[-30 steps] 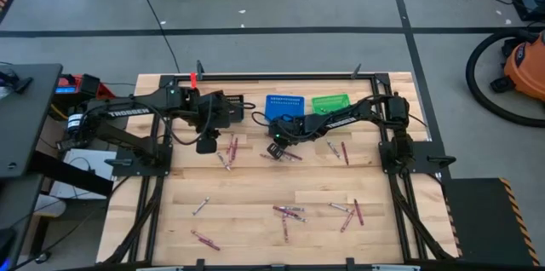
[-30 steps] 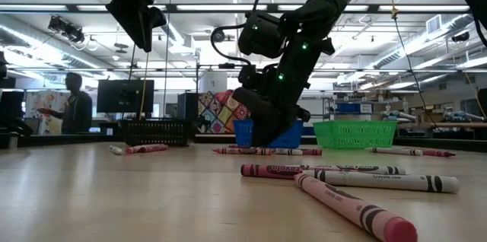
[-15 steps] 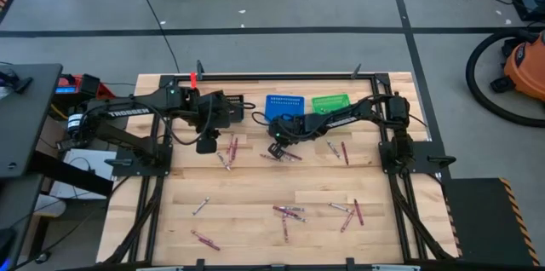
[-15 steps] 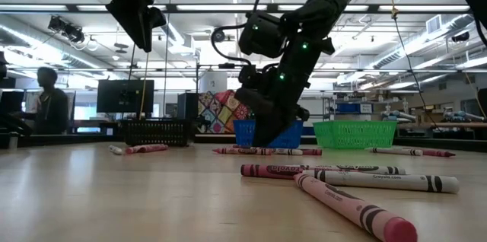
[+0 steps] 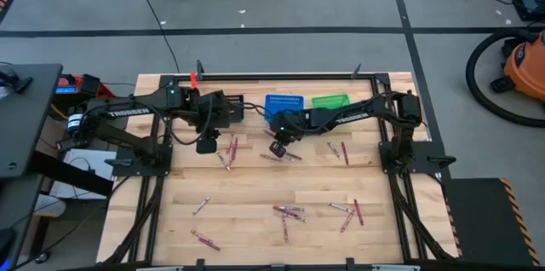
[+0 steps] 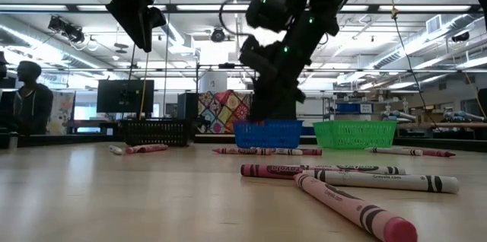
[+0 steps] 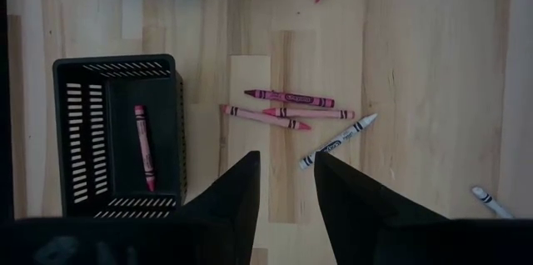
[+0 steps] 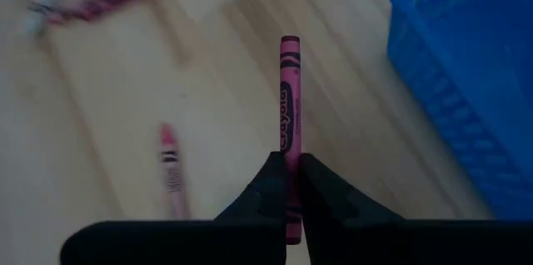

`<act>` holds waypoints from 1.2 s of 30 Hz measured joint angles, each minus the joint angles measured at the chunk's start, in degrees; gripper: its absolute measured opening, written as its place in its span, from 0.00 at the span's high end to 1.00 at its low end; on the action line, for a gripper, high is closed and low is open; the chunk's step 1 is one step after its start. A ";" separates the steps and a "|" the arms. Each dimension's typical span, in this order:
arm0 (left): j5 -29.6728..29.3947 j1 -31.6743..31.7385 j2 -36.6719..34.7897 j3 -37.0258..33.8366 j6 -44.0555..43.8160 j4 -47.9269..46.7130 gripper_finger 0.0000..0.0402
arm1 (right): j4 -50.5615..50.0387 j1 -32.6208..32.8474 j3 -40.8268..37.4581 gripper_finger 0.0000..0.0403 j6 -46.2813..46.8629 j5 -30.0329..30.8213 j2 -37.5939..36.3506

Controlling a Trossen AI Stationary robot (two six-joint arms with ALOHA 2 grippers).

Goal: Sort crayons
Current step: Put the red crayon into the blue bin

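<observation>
From the high view, you are looking down on crayons scattered across the wooden table, with a loose bunch lying near its front. The right gripper is hanging above the table just in front of the blue basket, with the green basket sitting beside that one. The left gripper is waiting near the black basket.

From the low view, the right gripper is raised off the wood, in front of the blue basket. Three crayons are lying close to the camera.

From the left wrist view, you are seeing the left fingers standing apart with nothing between them. The black basket is holding one red crayon, and four more crayons are resting on the wood beside it.

From the right wrist view, the right fingers are pinching a magenta crayon at its lower part, so most of its length is sticking out past the tips, beside the blue basket.

The crayon is likely light and stiff, but waxy and brittle, with a paper wrapper giving the pads some purchase. Gripped this near one end, it could pivot; a hold closer to the middle would probably be steadier. Avoid squeezing hard enough to snap it.
</observation>
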 joint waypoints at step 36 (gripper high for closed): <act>-0.02 0.00 0.10 0.00 -6.18 0.15 0.69 | -2.88 -16.06 -3.12 0.94 -22.82 0.72 -8.79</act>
